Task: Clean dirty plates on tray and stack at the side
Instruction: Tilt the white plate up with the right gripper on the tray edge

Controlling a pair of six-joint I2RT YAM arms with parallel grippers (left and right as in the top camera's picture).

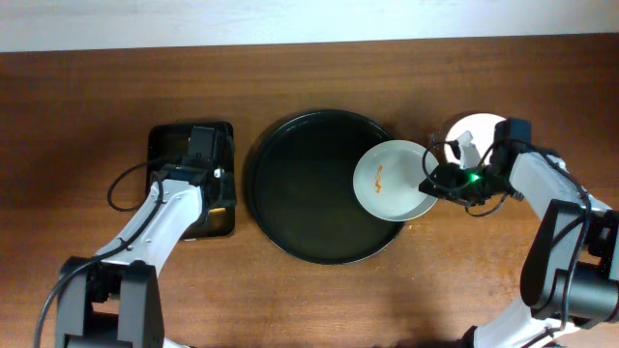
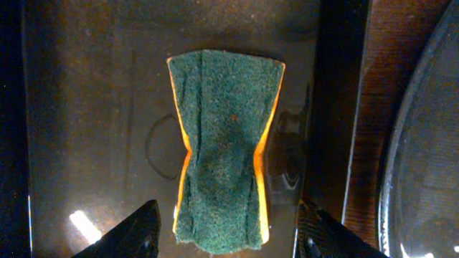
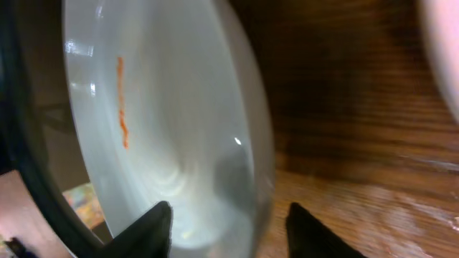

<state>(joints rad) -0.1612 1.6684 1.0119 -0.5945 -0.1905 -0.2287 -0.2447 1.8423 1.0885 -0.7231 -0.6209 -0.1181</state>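
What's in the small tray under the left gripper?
One green scouring sponge with orange sides lies on the glossy floor of the small tray. The left gripper hangs above it, jaws open. Anything beneath the sponge is covered.

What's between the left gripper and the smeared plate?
Overhead view: the right rim of the rectangular tray, a strip of bare table, then the bare black floor of the round tray up to the smeared plate.
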